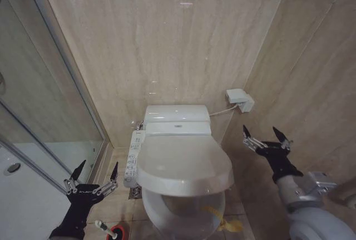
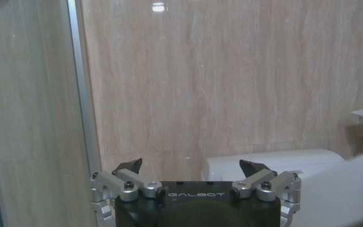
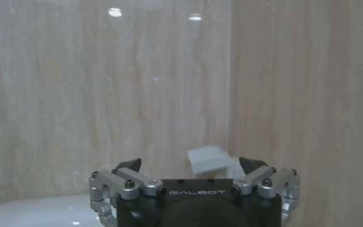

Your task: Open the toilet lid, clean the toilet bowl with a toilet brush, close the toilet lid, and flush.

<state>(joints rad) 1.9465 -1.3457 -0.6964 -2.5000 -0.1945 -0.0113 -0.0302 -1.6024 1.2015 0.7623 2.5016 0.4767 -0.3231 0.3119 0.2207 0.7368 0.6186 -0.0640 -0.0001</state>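
Note:
The glossy white toilet lid [image 1: 183, 162] lies over the toilet bowl [image 1: 186, 218], with a gap under its front edge where the white seat ring shows. A yellow tag [image 1: 225, 222] hangs at the front right. The toilet brush [image 1: 104, 227], thin white handle in a red holder [image 1: 118, 232], stands on the floor left of the bowl. My left gripper [image 1: 94, 173] [image 2: 194, 165] hovers open above the brush, left of the button panel [image 1: 132, 163]. My right gripper [image 1: 266, 135] [image 3: 194, 163] is open in the air right of the toilet, touching nothing.
A glass shower door with a metal frame [image 1: 61, 67] [image 2: 83, 94] stands close on the left. Beige tiled walls close in behind and on the right. A white wall box [image 1: 240, 99] [image 3: 208, 160] with a cable sits right of the tank [image 1: 177, 113] [image 2: 270, 163].

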